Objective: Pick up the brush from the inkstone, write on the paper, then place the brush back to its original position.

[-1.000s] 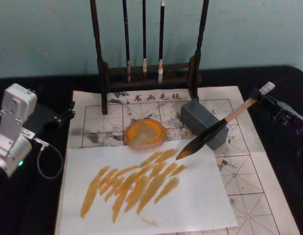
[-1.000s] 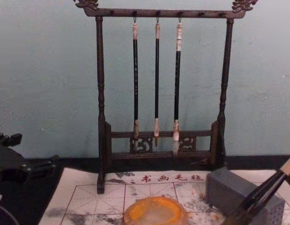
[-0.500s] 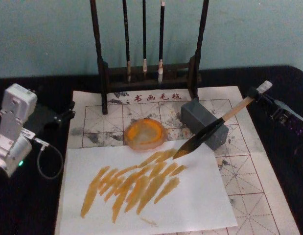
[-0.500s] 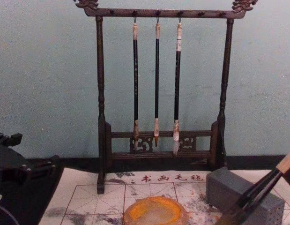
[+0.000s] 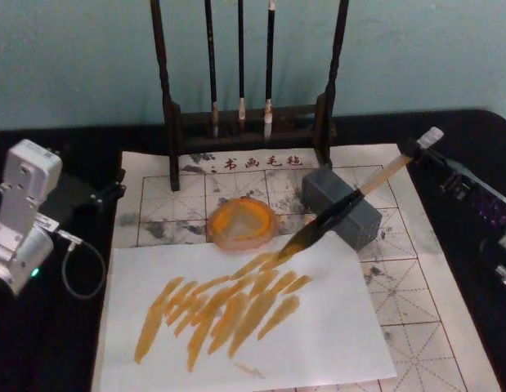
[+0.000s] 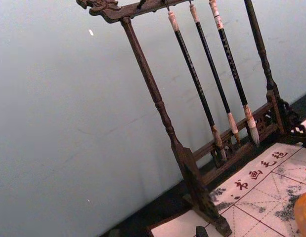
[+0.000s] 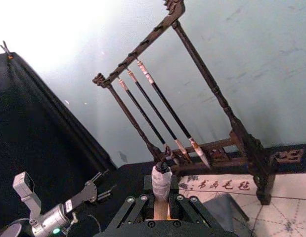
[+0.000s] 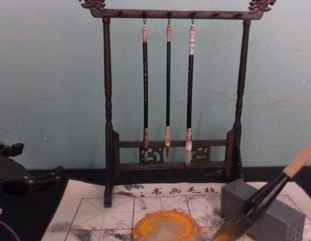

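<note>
My right gripper (image 5: 414,149) is shut on the brush (image 5: 351,204) near its whitish end cap (image 7: 161,180), at the right of the table. The brush slants down to the left over the grey inkstone block (image 5: 351,211), and its dark tip touches the white sheet (image 5: 334,327) at the upper end of the orange strokes. In the chest view the brush (image 8: 268,193) crosses in front of the inkstone (image 8: 281,218). Under the white sheet lies the red-gridded paper (image 5: 416,269). My left gripper (image 5: 108,190) is parked open at the left, off the paper.
A round orange dish (image 5: 242,223) sits on the paper left of the inkstone. A dark wooden rack (image 5: 175,122) with three thin hanging brushes stands at the back. A grey cable (image 5: 81,265) loops by the left arm. The tabletop is black.
The right gripper has shifted left and slightly back, raising the handle. The brush tip slid left over the white sheet, closer to the orange dish. The left arm has not moved.
</note>
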`<state>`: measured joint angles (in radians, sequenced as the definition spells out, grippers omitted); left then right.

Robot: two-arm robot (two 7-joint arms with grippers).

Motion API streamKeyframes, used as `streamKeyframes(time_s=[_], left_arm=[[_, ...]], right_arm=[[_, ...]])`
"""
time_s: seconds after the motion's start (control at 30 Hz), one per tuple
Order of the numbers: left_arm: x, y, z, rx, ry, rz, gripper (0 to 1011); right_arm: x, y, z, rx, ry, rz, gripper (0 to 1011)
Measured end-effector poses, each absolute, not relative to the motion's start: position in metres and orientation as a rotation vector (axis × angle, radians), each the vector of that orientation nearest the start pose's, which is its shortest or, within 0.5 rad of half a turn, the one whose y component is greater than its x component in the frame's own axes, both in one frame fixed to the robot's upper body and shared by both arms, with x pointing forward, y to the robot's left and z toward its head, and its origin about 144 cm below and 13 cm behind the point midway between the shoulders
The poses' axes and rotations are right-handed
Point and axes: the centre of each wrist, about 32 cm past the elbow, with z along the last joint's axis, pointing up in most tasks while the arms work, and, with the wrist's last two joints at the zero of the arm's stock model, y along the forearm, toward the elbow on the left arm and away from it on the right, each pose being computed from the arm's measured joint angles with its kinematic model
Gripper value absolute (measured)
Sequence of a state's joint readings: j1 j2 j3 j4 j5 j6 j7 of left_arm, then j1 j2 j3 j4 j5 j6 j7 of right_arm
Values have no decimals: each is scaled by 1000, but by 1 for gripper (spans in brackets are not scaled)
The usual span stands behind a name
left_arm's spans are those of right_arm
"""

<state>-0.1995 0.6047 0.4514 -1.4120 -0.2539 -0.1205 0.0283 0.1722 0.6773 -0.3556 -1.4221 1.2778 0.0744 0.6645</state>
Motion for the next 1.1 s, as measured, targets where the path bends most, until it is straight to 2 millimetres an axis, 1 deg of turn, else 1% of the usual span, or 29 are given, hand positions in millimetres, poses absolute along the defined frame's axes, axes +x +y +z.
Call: streamKeyframes(time_s=[0.7, 0.93, 1.1], left_arm=[[489, 310, 1140, 305, -285, 1248, 1001], [489, 310, 1140, 304, -285, 1248, 1001], [489, 310, 1140, 304, -285, 1248, 1001]], right_arm=[[500, -340, 1158, 382, 525, -678, 177], [505, -332, 1157, 392, 534, -657, 177], [509, -323, 1156, 406, 542, -648, 177]])
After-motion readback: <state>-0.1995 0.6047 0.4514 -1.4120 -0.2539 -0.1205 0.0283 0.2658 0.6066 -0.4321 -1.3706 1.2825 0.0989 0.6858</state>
